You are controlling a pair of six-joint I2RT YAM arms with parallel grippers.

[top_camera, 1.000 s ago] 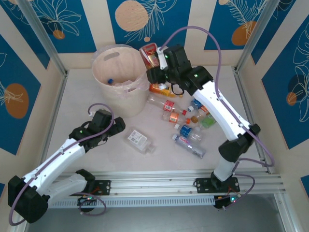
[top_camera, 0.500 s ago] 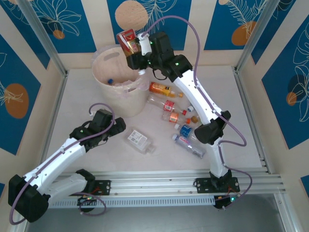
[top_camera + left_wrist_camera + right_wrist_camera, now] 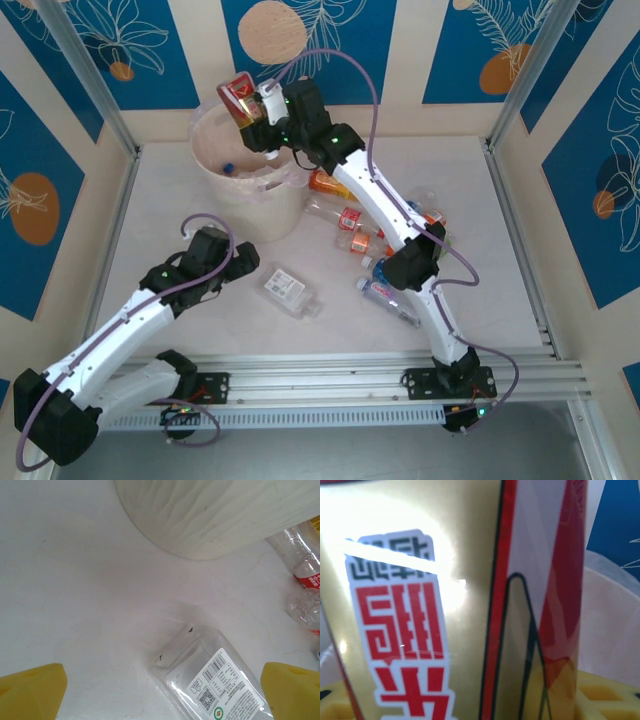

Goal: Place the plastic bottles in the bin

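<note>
My right claw (image 3: 247, 103) is clamped on a red-and-gold bottle (image 3: 236, 94), held high with the bin (image 3: 205, 150) directly beneath it; I judge it is held there so that letting go drops the bottle through the opening and not onto the rim. My left claw (image 3: 250, 264) hangs low over the table (image 3: 150, 200), fingers spread wide and gripping nothing; a flat clear bottle (image 3: 285, 290) lies just ahead of it, which looks to me like a line-up for the next pick. The loose bottles (image 3: 350, 218) lie scattered below and behind the right claw, near the foot of the bin, waiting their turn.

The overhead camera gives me the whole layout and the right claw's place above the bin, but not the grip itself. The right wrist camera supplies that: the label sits pressed close, with yellow fingers (image 3: 602, 695) on either side low down, so the hold is across the bottle's body; a pale edge of the bin shows off to one side of the claw. The left wrist camera shows what the overhead blurs: the fingertips (image 3: 30, 690) stand far apart, the flat bottle's end lies between them without touching either, and the bin's wall rises just ahead.
</note>
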